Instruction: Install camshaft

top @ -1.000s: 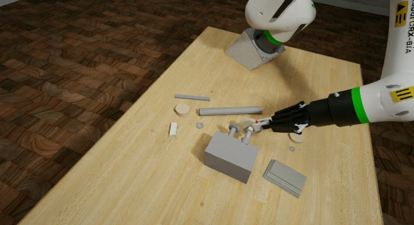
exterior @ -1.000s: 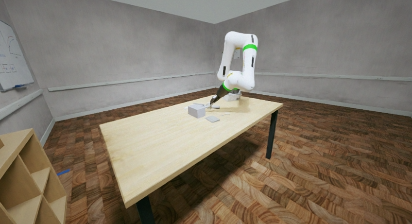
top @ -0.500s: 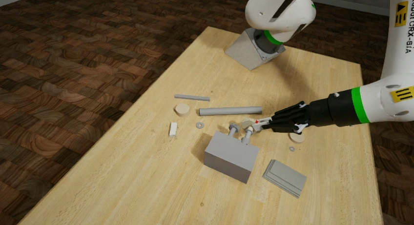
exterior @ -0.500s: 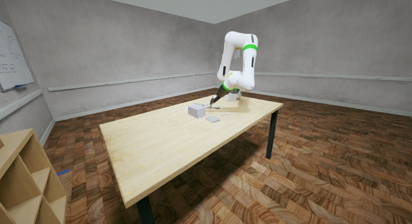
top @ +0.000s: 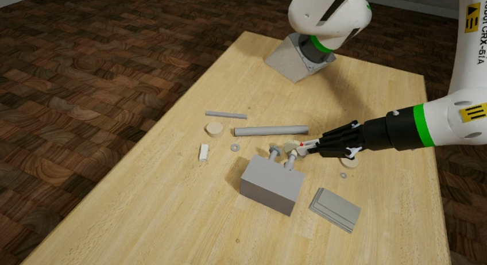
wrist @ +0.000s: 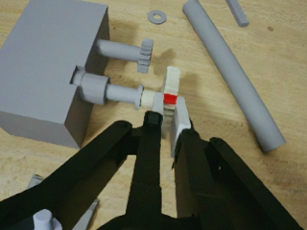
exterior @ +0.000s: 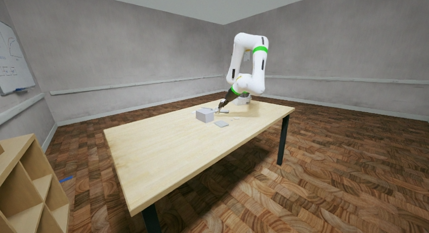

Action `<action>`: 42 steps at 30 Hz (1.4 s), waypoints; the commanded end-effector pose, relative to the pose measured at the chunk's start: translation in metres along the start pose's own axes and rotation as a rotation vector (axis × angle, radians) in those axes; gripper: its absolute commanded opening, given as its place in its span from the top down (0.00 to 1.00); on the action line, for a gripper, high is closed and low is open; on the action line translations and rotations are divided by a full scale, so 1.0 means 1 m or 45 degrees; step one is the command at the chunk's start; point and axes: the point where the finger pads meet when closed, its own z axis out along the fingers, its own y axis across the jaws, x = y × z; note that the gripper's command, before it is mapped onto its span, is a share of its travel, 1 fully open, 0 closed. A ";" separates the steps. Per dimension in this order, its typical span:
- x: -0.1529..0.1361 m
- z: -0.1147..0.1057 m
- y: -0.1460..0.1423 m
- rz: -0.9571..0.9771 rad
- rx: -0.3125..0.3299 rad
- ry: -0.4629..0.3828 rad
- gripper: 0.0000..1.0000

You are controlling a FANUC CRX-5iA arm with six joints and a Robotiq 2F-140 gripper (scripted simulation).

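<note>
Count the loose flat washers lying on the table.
2: one washer left of the engine case's gears, another washer right of the case. Others may be hidden.
</note>
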 end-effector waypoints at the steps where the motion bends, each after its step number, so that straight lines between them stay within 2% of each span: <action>1: 0.000 -0.001 -0.002 0.001 0.001 -0.001 0.86; 16: 0.000 -0.001 -0.014 0.001 0.001 -0.001 0.86; 42: 0.000 -0.001 -0.018 0.001 0.001 0.000 0.86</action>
